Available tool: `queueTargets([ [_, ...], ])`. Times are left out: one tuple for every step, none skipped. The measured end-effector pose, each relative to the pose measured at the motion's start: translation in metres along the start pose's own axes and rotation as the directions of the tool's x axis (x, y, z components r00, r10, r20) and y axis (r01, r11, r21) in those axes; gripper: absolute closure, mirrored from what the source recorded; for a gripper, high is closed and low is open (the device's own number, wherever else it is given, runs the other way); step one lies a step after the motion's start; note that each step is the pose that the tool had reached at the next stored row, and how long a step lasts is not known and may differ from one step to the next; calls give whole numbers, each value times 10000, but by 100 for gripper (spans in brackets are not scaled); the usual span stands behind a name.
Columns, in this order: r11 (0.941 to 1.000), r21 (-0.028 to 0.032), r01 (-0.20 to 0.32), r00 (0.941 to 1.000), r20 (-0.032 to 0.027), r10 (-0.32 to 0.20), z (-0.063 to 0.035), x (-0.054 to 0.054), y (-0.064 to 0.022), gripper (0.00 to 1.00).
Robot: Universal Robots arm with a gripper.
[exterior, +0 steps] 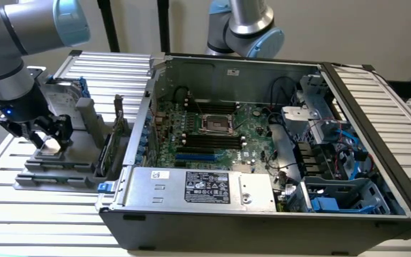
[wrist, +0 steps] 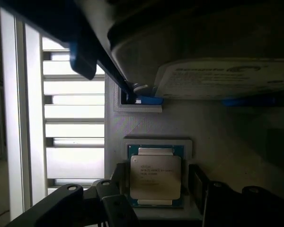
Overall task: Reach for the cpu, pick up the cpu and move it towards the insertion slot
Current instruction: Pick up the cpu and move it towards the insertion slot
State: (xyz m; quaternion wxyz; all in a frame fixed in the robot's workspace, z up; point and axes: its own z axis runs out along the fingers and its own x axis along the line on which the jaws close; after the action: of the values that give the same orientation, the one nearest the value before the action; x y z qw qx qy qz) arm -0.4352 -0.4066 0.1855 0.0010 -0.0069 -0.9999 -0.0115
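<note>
The cpu (wrist: 155, 177), a flat silvery square chip with a pale rim, lies in a square recess of a grey fixture (wrist: 146, 120). In the exterior view the cpu (exterior: 49, 144) is a pale patch low between the fingers. My gripper (exterior: 48, 140) hangs straight over it, open, with one dark finger (wrist: 119, 201) on each side of the chip and a small gap at the sides. The insertion slot (exterior: 218, 124), a dark square socket in a shiny frame, sits on the green board inside the open computer case, well off to the exterior view's right.
An upright silver hard drive (wrist: 217, 78) with blue rails stands in the fixture just behind the chip. Upright cards (exterior: 114, 134) and the case wall (exterior: 148, 107) lie between fixture and board. A second arm (exterior: 245, 32) stands behind the case. Slatted table (exterior: 41, 214) below.
</note>
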Motion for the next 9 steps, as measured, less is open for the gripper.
queueTargets([
  [10000, 0, -1, 10000, 0, 1, 1, 0, 0, 37],
  [10000, 1, -1, 10000, 0, 1, 1, 0, 0, 37],
  [10000, 1, -1, 10000, -1, 1, 1, 0, 0, 44],
  [10000, 1, -2, 10000, -1, 2, 2, 0, 0, 44],
  [10000, 0, -1, 10000, 0, 1, 3, 0, 0, 44],
  [10000, 0, -1, 10000, 0, 1, 3, 0, 0, 44],
  [10000, 0, -1, 10000, 0, 1, 3, 0, 0, 45],
  [10000, 1, -2, 10000, -1, 2, 3, 0, 0, 45],
  [10000, 1, -2, 10000, -1, 2, 3, 0, 0, 45],
])
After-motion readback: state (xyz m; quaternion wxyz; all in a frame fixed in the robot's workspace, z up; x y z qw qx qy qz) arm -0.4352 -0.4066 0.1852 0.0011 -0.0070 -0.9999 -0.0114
